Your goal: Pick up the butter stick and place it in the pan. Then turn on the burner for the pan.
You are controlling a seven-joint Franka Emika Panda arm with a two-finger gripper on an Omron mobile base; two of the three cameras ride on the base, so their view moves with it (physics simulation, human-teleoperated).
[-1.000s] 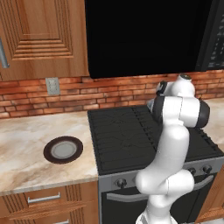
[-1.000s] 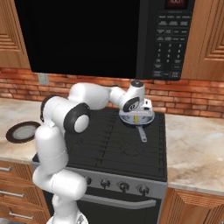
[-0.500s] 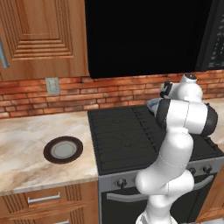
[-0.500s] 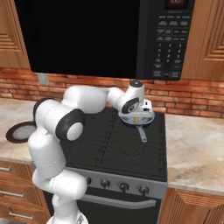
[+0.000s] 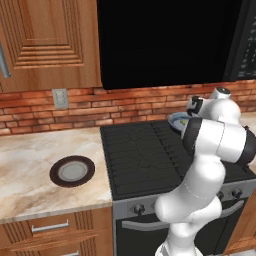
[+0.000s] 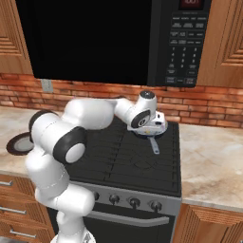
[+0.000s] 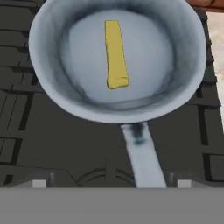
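Butter stick point(image 7: 115, 53) in unlabelled pan point(image 7: 65, 98), jaws apart

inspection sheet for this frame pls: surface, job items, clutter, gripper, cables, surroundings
Surface: black stove top, marble counter on both sides.
Job's things: butter stick lies flat inside the pan; the pan sits on the stove's back right area, handle pointing to the front. Burner knobs on the stove front, untouched.
Clutter: dark brown plate on the left counter.
Grippers: gripper open, empty, above the pan.
Cables: nothing seen.
Surroundings: brick backsplash, wood cabinets, microwave, wall outlet.
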